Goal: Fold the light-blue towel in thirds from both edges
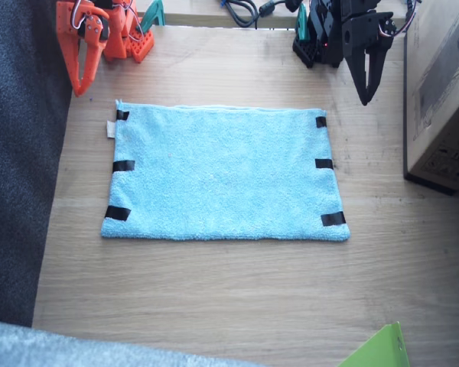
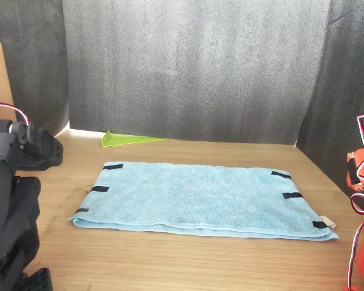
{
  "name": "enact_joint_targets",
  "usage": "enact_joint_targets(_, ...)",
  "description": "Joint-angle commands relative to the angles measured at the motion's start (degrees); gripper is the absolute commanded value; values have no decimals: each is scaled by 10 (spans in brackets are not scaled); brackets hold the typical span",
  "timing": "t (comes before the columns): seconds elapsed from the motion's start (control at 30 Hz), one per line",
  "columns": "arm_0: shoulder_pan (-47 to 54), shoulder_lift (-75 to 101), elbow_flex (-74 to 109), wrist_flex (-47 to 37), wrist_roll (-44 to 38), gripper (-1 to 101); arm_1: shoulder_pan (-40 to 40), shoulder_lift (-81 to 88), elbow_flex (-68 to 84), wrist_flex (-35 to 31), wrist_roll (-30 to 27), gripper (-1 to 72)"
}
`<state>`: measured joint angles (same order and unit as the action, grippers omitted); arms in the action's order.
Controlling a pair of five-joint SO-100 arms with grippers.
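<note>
The light-blue towel (image 1: 223, 173) lies spread flat in the middle of the wooden surface (image 1: 214, 298), its two edges (image 1: 116, 166) marked by short black tape strips (image 1: 323, 163) and no fold begun. The right arm's orange tool (image 1: 80, 73) hangs near the towel's far corner on its side, and the left arm's black tool (image 1: 366, 84) hangs near the opposite far corner; both look pressed together, though the overhead angle makes that hard to confirm. The likely trouble is a shallow pinch that catches only fluff, so an edge slips free mid-fold, or uneven lifts that skew the thirds. The front view cuts off both tools, and a cardboard box (image 1: 444, 92) crowds the left arm's side.
</note>
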<state>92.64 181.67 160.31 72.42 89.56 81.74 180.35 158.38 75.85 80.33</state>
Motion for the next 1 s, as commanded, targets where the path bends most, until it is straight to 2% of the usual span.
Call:
enact_joint_targets(0.0,11,4,-2,4,14,-3,6,2,4,7,-1,0)
enact_joint_targets(0.97,8,4,-1,1,16,-3,26,2,4,5,-29,0)
